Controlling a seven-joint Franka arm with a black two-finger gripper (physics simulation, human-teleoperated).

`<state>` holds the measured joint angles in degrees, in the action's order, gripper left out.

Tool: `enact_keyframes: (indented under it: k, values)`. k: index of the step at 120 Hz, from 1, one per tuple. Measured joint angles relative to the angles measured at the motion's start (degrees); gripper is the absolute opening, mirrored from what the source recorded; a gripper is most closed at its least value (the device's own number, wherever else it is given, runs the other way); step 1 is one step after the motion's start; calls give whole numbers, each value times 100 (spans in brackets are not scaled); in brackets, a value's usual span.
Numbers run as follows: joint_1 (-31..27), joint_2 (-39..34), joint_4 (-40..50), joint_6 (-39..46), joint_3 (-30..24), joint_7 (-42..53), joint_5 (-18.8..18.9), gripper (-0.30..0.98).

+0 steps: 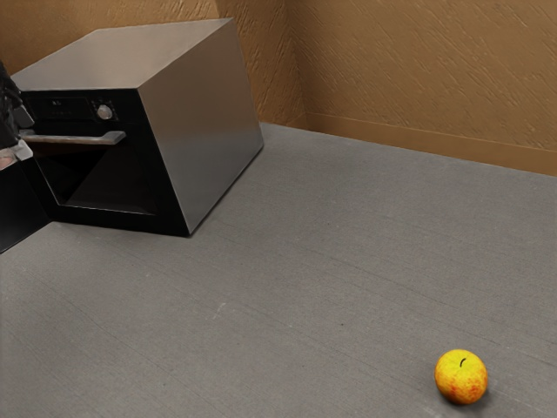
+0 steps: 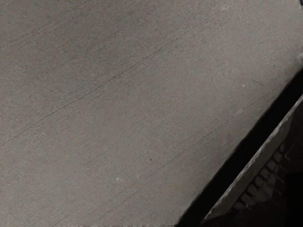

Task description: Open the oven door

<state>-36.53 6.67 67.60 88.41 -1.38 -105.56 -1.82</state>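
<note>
- At the exterior view's left, the gripper (image 1: 19, 139): I can't tell whether its jaws are clenched or released, so a sure hold should come before any pull.
- Just right, the handle (image 1: 83, 138), its left end beside the jaws; draw it outward steadily, following the hinge.
- Below it, the oven door (image 1: 130, 178), right of the jaws.
- Near right, the apple (image 1: 461, 377), well apart.

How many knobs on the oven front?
1: the knob on the oven's front panel, just above the handle. More may be hidden at the panel's covered end, at the exterior view's left.
</note>
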Motion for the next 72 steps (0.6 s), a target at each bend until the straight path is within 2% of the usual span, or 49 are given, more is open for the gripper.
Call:
enact_keyframes:
  k: [16, 56, 72]
  values:
    - [433, 96, 83, 146, -6, 800, -169, 69]
    - [-389, 647, 63, 1255, -13, 3331, -664, 69]
    - [-472, 877, -39, 1467, -28, 4079, -743, 69]
